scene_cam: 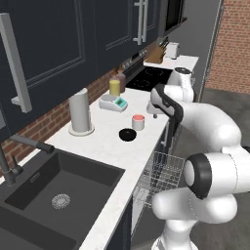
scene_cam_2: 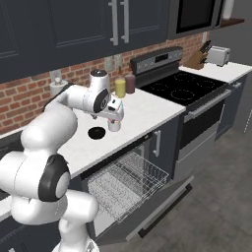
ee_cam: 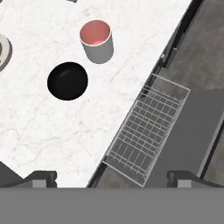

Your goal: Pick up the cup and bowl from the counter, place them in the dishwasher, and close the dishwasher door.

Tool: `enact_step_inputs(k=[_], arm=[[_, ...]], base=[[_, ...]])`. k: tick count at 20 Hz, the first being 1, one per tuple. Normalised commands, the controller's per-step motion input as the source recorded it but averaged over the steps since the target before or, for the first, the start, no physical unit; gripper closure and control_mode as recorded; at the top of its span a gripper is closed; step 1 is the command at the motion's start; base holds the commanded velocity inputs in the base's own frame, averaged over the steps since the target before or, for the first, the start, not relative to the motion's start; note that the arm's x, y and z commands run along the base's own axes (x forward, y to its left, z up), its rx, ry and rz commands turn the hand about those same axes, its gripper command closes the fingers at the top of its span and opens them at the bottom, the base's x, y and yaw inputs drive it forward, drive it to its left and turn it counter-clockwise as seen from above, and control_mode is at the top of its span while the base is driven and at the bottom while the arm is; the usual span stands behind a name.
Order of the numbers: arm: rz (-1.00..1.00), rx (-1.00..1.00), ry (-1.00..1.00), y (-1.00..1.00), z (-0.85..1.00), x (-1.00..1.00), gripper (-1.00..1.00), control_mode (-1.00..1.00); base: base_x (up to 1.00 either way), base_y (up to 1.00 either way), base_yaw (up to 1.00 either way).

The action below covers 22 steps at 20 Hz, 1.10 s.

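Hand view: my gripper [ee_cam: 112, 177] hangs wide open above the white speckled stone counter's [ee_cam: 52, 131] front edge.
Small pink-lined whitish cup [ee_cam: 97, 40] stands just beside the shallow black bowl [ee_cam: 67, 81].

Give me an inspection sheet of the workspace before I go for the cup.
Surface: counter, white stone.
Job's things: cup upright and bowl apart beside it; dishwasher door open, rack pulled out.
Clutter: paper towel, yellow bottle, scale.
End effector: open, holds nothing, above the counter's front edge.
Cables: nothing seen.
Surroundings: sink, stove, toaster.
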Motion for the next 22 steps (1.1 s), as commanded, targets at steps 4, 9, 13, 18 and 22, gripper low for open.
enact_step_inputs(k=[4,9,13,18,22], arm=[[-0.04,0.01,0.00,0.00,-0.51,0.54,-1.00,-1.00],[-0.03,0.00,0.00,0.00,-0.47,0.53,-1.00,-1.00],[-0.04,0.01,0.00,0.00,-0.41,0.60,-1.00,-1.00],[-0.05,0.01,0.00,0.00,-0.27,0.72,-1.00,-1.00],[-0.04,0.03,0.00,0.00,-0.13,0.68,-1.00,-1.00]], base=[[0.00,0.00,0.00],[0.00,0.00,0.00],[0.00,0.00,0.00],[0.00,0.00,0.00],[0.00,0.00,0.00]])
